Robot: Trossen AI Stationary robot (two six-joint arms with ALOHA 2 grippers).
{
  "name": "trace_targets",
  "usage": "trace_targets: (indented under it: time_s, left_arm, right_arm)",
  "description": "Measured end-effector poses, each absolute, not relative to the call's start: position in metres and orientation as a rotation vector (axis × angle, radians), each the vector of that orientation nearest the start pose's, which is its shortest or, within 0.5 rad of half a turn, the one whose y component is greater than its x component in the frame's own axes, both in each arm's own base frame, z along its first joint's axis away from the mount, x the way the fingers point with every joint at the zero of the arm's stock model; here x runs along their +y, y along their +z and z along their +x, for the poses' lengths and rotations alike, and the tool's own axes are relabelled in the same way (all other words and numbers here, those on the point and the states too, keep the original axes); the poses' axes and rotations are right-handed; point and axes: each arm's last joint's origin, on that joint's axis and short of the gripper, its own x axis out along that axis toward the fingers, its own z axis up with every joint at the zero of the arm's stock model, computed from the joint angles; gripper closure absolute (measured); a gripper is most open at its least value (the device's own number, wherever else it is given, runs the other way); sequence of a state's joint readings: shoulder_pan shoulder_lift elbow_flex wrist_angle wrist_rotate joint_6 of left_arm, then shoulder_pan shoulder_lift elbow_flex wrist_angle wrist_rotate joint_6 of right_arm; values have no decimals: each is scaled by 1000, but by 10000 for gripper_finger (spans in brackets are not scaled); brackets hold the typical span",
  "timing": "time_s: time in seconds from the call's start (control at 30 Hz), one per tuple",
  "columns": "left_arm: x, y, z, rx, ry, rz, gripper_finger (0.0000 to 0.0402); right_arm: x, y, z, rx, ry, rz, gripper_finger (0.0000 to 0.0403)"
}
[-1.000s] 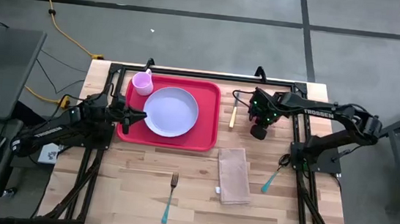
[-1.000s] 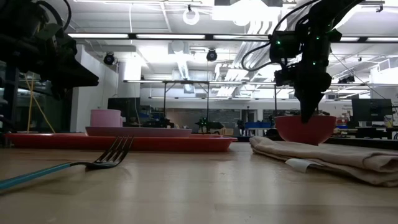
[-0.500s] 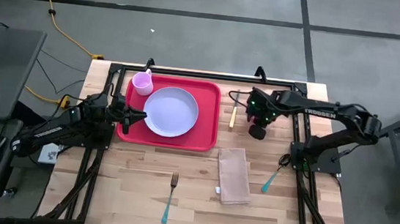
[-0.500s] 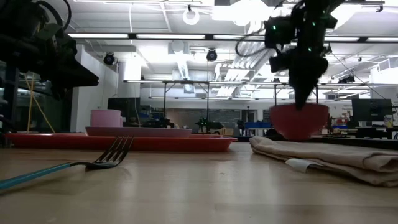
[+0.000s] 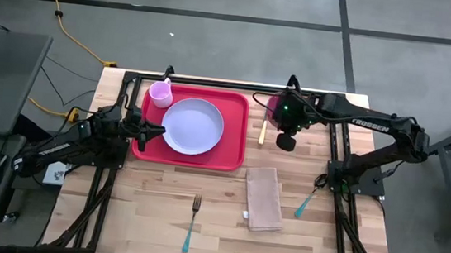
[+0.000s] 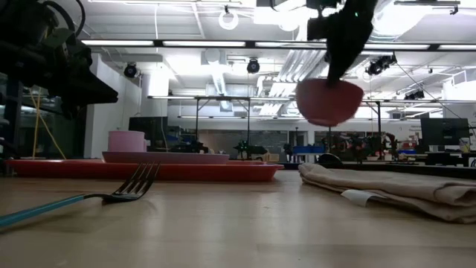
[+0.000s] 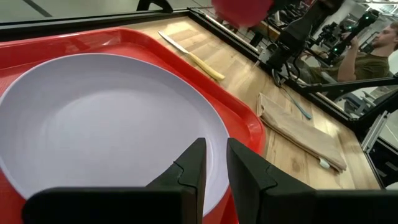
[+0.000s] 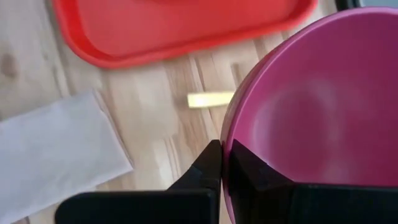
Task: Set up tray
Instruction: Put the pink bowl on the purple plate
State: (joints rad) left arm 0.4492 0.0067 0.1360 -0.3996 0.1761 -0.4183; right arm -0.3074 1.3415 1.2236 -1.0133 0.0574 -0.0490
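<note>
Up above the wooden table, the right gripper pinches the rim of a magenta bowl, just right of the red tray. Left gripper, fingers slightly parted, hovers over the tray's lavender plate; workshop benches behind.
</note>
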Motion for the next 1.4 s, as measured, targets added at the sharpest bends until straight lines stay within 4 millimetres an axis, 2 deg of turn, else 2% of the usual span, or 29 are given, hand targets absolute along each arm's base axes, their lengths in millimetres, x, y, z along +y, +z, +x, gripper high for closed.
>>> trace_targets:
  time_s: [0.17, 0.4, 0.63, 0.9, 1.4]
  left_arm:
    - [32, 171, 78, 198, 322, -494, 307]
    - [32, 170, 78, 210, 324, -498, 307]
    - [31, 169, 78, 220, 306, -503, 307]
    - [31, 169, 78, 210, 311, -516, 307]
    - [33, 180, 80, 78, 311, -618, 307]
  right_arm:
    - [-69, 318, 253, 1120, -257, 68, 402]
    - [-66, 317, 295, 1265, -179, -11, 403]
    - [-67, 330, 330, 1229, -113, -66, 403]
    - [-58, 345, 348, 1187, -49, -196, 403]
    - [-36, 346, 362, 1111, 122, -458, 403]
